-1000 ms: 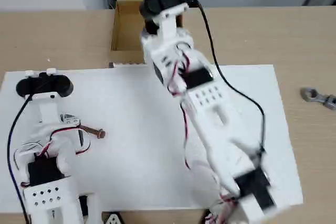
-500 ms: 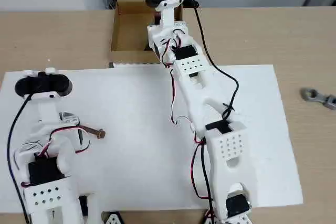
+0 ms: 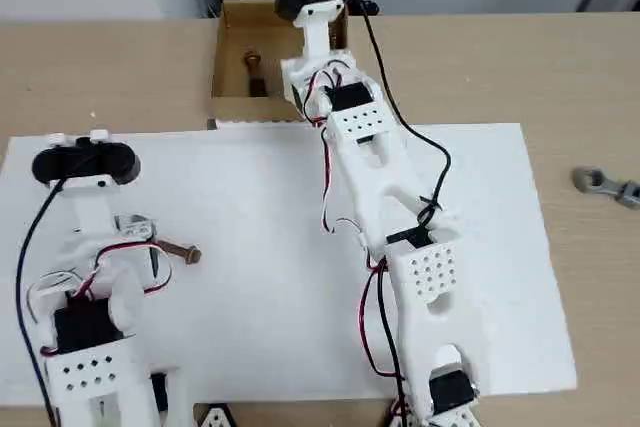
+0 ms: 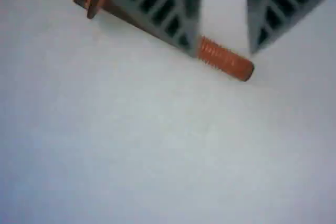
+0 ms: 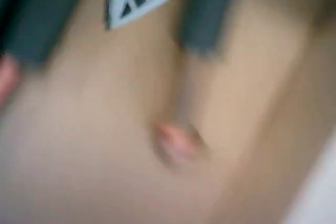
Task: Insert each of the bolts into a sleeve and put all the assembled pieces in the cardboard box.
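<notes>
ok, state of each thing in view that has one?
Rusty-brown threaded bolt, lying flat on the white sheet.
Left gripper, open, tips at the bolt.
Brown cardboard box, open-topped, pieces inside.
Brown bolt-like piece, lying on the box floor.
Right gripper, over the box, too blurred to judge.
Silver metal tool, lying on the table.

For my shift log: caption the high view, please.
Right arm stretched over the cardboard box with pieces inside; left end effector at a bolt on the white sheet.
</notes>
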You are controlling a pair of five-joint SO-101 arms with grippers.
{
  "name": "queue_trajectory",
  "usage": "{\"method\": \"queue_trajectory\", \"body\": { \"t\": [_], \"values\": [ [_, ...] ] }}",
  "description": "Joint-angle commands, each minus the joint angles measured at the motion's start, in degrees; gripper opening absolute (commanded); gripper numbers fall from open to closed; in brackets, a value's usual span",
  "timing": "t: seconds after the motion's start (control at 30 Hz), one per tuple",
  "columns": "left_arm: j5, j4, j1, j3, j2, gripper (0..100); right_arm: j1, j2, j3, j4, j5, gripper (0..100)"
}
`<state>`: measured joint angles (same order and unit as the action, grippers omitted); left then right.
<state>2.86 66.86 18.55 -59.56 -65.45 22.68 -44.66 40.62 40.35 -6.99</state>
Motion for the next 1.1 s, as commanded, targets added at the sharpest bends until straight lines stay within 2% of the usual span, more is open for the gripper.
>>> {"method": "queue_trajectory", "body": {
  "t": [0.0,0.07,0.2,0.5,0.63,0.8,0.87,1.07],
  "values": [
    [2.90,1.67,-0.09,0.92,-0.26,15,-1.36,13.58,3.08,4.97,0.00,0.2],
    [6.15,1.76,0.18,1.80,-0.26,14,-1.71,18.51,3.08,8.75,-0.09,2.6],
    [10.81,2.73,0.18,7.43,3.25,15,-2.24,27.74,3.08,21.76,-0.09,0.3],
    [25.67,7.03,-0.09,25.19,37.36,15,-2.59,48.92,2.99,54.37,2.73,0.2],
    [36.13,10.02,-0.18,33.54,49.58,15,-5.41,59.47,1.41,55.25,4.22,0.2],
    [55.56,19.52,-0.97,42.68,60.13,15,-11.03,69.67,-8.53,55.16,7.03,0.2],
    [61.27,22.33,-1.05,45.49,63.21,15,-12.97,72.92,-13.54,55.08,6.95,0.2],
    [69.63,24.35,-1.76,49.63,67.16,15,-16.22,83.03,-28.57,55.08,6.95,0.2]
  ]
}}
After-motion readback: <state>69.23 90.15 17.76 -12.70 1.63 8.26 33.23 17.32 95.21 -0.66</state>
